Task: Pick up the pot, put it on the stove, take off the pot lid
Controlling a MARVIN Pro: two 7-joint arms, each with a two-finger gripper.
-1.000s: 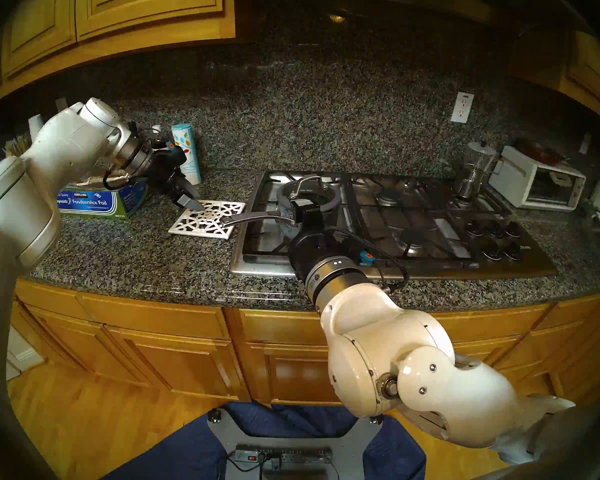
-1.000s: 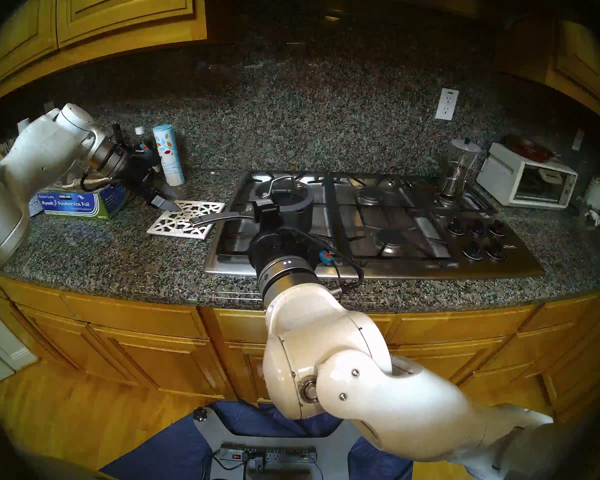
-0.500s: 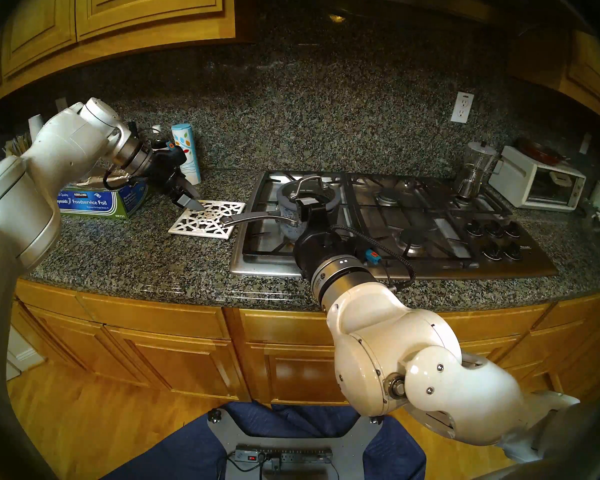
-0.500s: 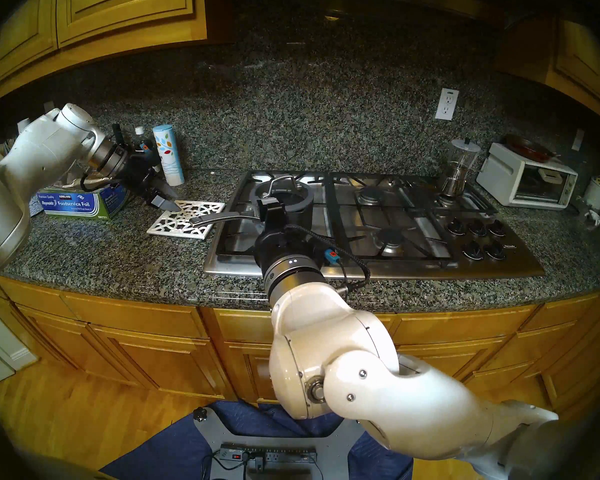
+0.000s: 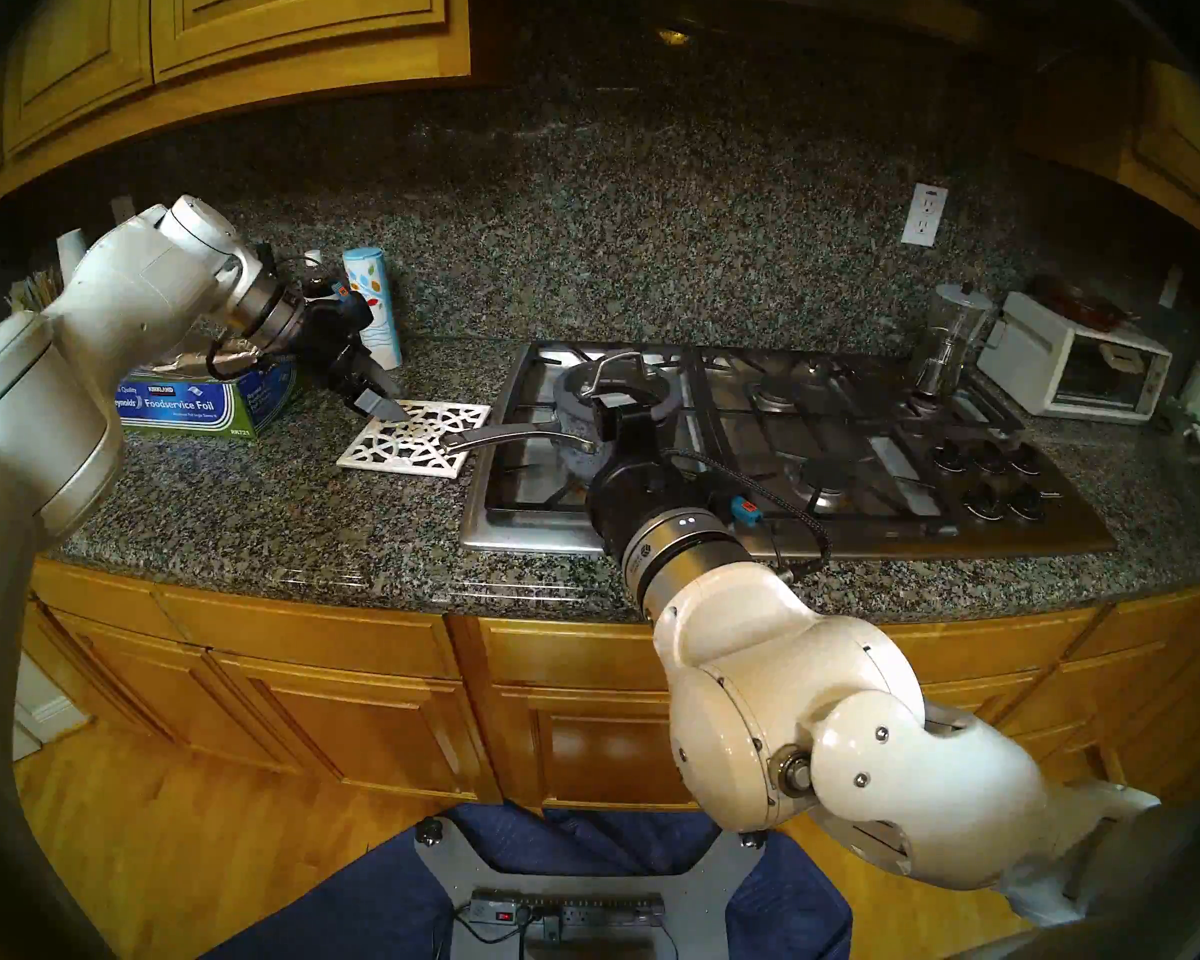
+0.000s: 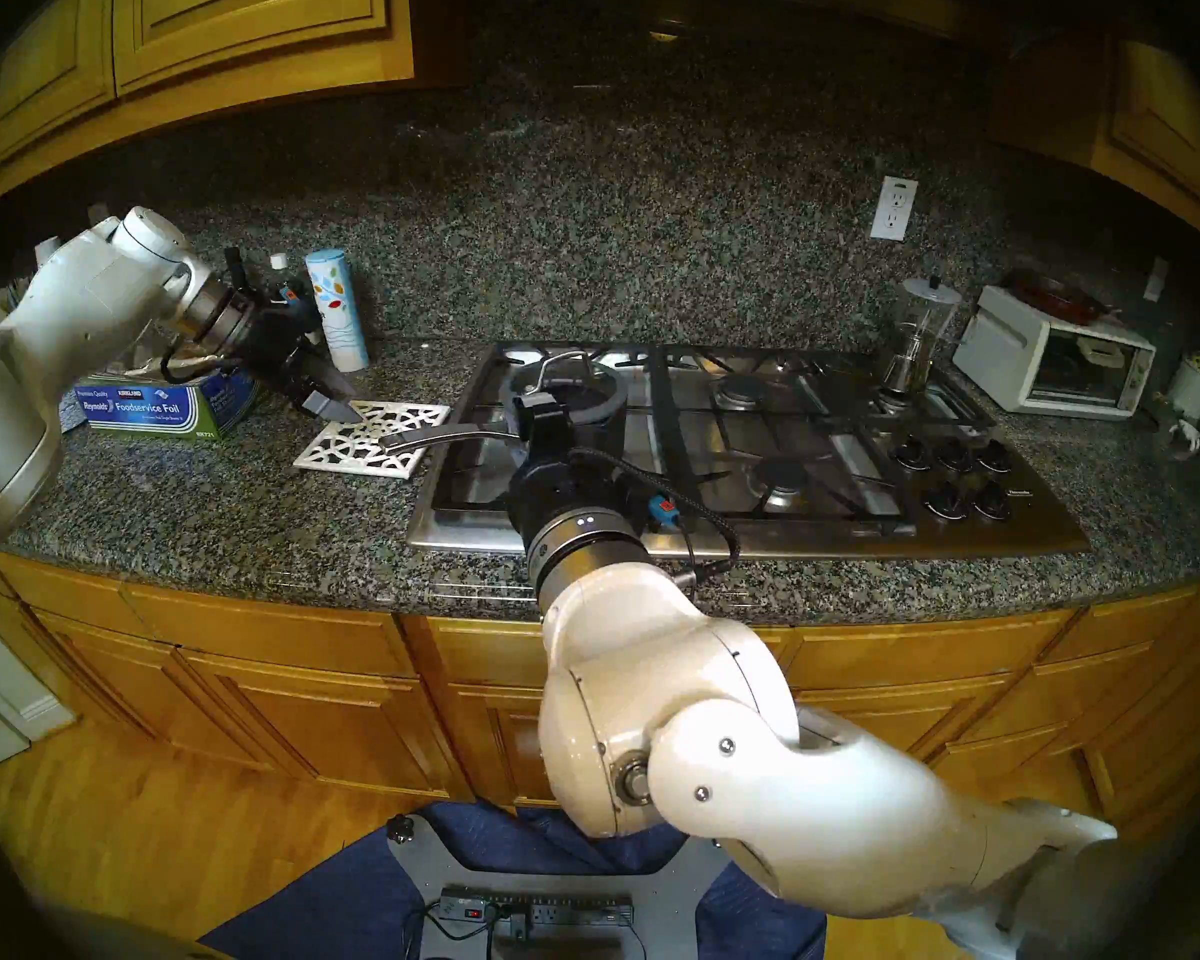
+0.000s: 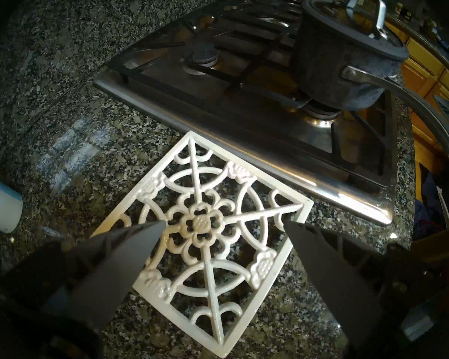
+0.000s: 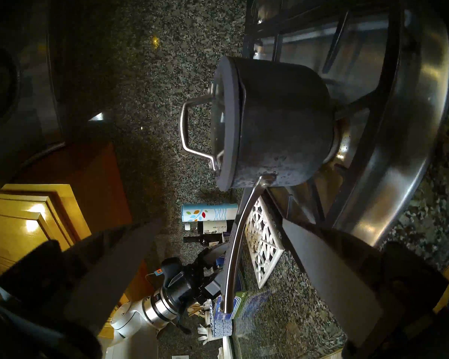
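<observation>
Hanging level in front of the counter edge, nearest the robot, the right gripper (image 8: 221, 236) faces the stove with its jaws spread wide and nothing between them; in its own sideways wrist view the two fingers frame the pot's long steel handle without touching it. Just beyond, the pot (image 5: 583, 439) stands on the grate of the front-left burner of the stove (image 5: 791, 529), its handle reaching out over the white trivet (image 7: 205, 226) on the granite. The pot lid (image 8: 224, 122) is in place on the rim, its steel loop standing upright. Farther left and back, the left gripper (image 7: 223, 223) is poised above the trivet, also fully open and empty. The carrying step looks finished, so the job in hand appears to be lid removal. That next move likely calls for one gripper to come over the pot, line its fingers across the loop, close on it and lift straight up, keeping clear of the long handle so the pot is not dragged off the burner.
</observation>
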